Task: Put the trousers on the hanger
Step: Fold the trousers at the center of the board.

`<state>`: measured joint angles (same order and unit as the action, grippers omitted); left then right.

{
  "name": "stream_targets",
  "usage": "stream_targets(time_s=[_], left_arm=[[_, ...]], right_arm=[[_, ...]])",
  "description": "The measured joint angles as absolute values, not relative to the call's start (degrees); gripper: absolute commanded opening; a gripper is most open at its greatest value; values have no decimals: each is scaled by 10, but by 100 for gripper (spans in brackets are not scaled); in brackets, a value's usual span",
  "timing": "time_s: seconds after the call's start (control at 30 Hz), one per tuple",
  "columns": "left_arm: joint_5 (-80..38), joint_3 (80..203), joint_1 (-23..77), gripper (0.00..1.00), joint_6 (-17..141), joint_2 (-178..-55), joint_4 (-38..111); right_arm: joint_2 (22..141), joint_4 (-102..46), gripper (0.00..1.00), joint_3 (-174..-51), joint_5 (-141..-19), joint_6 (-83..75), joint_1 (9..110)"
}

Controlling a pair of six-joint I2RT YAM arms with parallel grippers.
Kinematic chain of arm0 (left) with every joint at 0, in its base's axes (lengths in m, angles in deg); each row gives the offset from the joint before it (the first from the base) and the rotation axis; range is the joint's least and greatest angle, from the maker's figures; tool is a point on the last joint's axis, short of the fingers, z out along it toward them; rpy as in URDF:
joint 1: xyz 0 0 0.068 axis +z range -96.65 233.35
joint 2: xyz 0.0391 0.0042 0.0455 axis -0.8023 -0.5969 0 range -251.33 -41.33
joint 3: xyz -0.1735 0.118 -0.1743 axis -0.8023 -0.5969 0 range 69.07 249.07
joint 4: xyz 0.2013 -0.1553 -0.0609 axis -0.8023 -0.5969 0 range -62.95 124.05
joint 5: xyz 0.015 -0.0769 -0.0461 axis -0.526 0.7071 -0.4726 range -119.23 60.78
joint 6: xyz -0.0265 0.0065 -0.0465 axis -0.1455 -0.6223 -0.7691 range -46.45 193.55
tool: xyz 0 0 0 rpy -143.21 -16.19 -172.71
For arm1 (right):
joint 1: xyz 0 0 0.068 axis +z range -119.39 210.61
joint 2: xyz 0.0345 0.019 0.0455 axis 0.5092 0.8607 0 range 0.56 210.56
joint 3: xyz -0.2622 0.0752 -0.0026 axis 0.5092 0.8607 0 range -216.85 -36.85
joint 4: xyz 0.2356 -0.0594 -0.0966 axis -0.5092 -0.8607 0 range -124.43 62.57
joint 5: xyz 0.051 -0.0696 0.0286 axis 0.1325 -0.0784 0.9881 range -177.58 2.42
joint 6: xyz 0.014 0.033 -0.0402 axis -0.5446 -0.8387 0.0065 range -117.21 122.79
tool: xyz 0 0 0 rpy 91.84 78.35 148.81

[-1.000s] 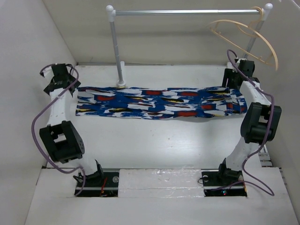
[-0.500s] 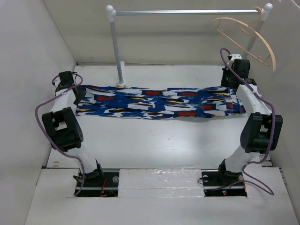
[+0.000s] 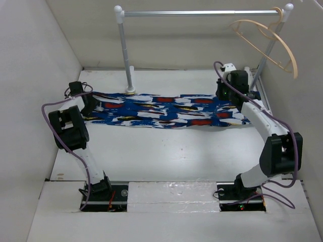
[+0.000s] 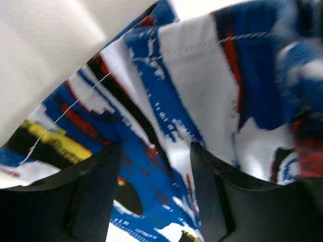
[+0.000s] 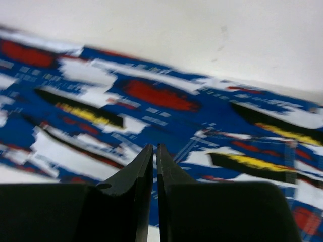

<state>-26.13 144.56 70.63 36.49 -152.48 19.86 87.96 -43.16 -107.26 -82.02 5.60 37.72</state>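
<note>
Trousers point(image 3: 166, 111) of soft blue, white and red printed fabric lie flat across the white desk point(image 3: 166, 151), limp and light, probably best pinched at both ends, where the left pincer point(image 4: 154, 156) is spread, the right pincer point(image 5: 155, 151) pressed together.

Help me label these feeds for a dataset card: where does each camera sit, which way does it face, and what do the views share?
Top external: above and behind the arms, looking down over the table at the trousers, rail and hanger; both arms show.
Left wrist: on the left arm, close above the trousers; left gripper spread open at the bottom.
Right wrist: on the right arm, looking low across the trousers; right gripper closed.
Shared: all three show the trousers.
</note>
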Motion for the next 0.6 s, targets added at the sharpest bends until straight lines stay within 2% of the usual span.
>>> stream_targets(time_s=[0.27,0.57,0.6], left_arm=[[-246,1446,706,40,359,-1531,229],[-242,1459,706,10,356,-1554,241],[-242,1459,706,1,356,-1554,242]], right_arm=[[856,-434,12,-1009,-804,60,472],[847,-435,11,-974,-803,55,560],[847,-436,10,-974,-804,55,569]])
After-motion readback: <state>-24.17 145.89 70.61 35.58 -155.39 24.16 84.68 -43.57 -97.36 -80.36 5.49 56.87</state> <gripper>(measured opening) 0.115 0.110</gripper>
